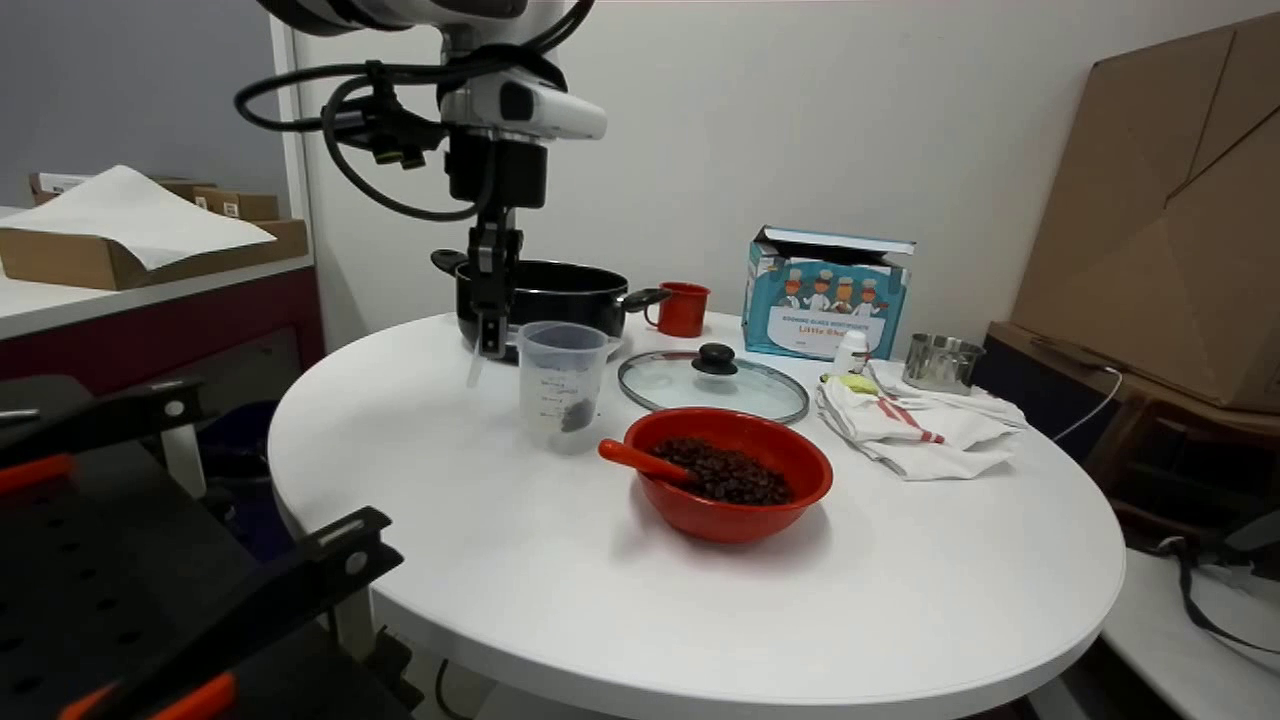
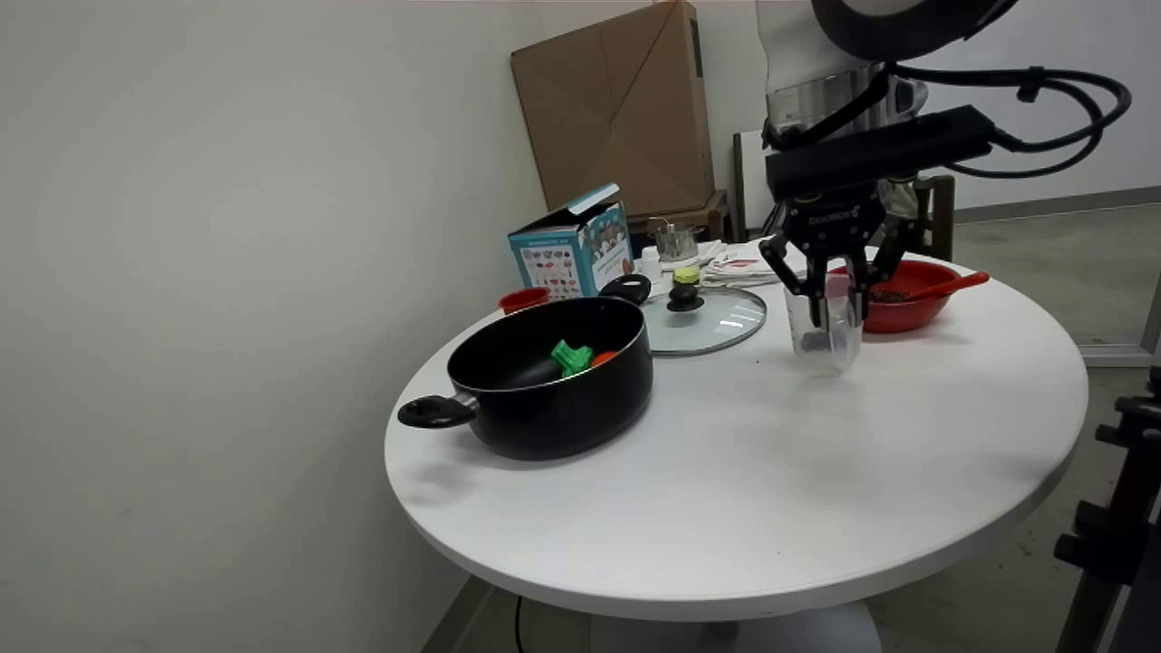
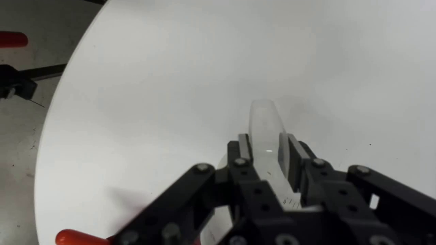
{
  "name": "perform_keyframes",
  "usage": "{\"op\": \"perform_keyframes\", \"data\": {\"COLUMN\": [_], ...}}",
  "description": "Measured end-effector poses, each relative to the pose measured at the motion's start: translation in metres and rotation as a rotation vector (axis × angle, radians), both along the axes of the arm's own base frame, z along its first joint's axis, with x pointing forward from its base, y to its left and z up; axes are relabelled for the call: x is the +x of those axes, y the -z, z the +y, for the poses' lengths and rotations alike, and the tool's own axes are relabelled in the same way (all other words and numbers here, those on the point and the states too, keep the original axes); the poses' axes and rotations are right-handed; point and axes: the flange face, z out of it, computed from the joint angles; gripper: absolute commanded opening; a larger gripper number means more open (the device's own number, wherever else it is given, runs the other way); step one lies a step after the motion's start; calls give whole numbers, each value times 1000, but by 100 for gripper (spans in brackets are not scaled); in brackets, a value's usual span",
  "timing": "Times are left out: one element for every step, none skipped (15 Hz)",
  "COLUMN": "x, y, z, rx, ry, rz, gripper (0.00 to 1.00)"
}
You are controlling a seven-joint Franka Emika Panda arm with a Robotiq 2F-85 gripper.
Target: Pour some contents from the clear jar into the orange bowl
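The clear jar (image 1: 560, 365) is a translucent measuring cup with a small dark clump of contents (image 1: 577, 415) low inside. It looks roughly upright; I cannot tell if it touches the table. My gripper (image 3: 265, 146) points down, with its pads close against both sides of the jar's pale handle (image 3: 263, 119), shut on it. The gripper also shows in both exterior views (image 1: 490, 335) (image 2: 841, 313). The orange bowl (image 1: 730, 515) stands beside the jar, holding dark pieces (image 1: 725, 472) and a red-orange spoon (image 1: 640, 460). The bowl also shows partly behind the gripper (image 2: 898, 316).
A black pot (image 2: 553, 417) with a green toy (image 2: 571, 358) inside stands on the table. A glass lid (image 1: 715, 385) lies behind the bowl. A red cup (image 1: 682, 308), blue box (image 1: 825, 295), white cloth (image 1: 910, 430) and metal cup (image 1: 942, 362) stand farther off.
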Motion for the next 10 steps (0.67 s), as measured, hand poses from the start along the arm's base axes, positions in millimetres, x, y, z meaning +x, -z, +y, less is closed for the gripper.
{"op": "perform_keyframes", "data": {"x": [-1,-2,-3,-4,-5,-6,-6,-7,-7,-6], "y": [3,7,10,13,16,19,22,24,26,27], "z": [-1,-2,-3,-4,-5,-6,-7,-8,-8,-8], "rx": [-6,-12,-18,-23,-30,-35,-40,-44,-48,-51], "ry": [-1,-1,-1,0,2,4,7,11,14,18], "rz": [7,13,18,23,27,30,34,37,38,38], "gripper": [7,7,8,11,43,54,60,66,74,81]}}
